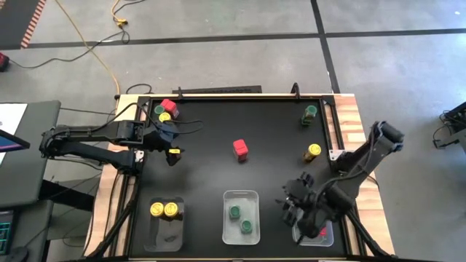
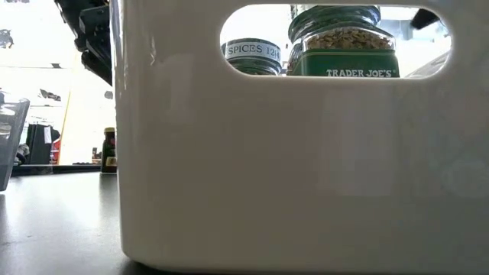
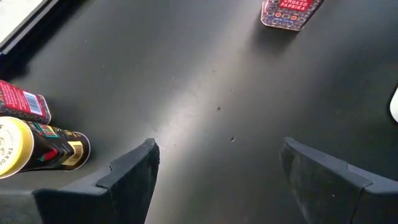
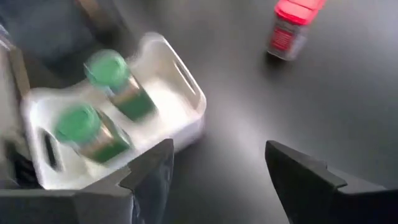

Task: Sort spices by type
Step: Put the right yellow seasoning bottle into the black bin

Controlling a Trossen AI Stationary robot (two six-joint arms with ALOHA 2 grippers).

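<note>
Dark spice jars stand on the black table (image 1: 218, 124). A green-lidded jar (image 1: 159, 110), a red one (image 1: 169, 105) and a yellow one (image 1: 164, 116) cluster at the far left. A lone red jar (image 1: 240, 149) stands mid-table. On the right stand a green jar (image 1: 311, 114) and a yellow jar (image 1: 313, 151). My left gripper (image 3: 217, 168) hovers open just near of the cluster, holding nothing. My right gripper (image 4: 217, 168) is open with nothing in it, over the near right (image 1: 291, 202), beside the middle tray.
Three trays line the near edge. The left tray (image 1: 166, 234) holds two yellow jars, the middle tray (image 1: 242, 195) two green jars (image 4: 102, 68), and the right tray (image 1: 328, 239) a red jar under my right arm. The middle tray's wall (image 2: 306, 168) fills the low view.
</note>
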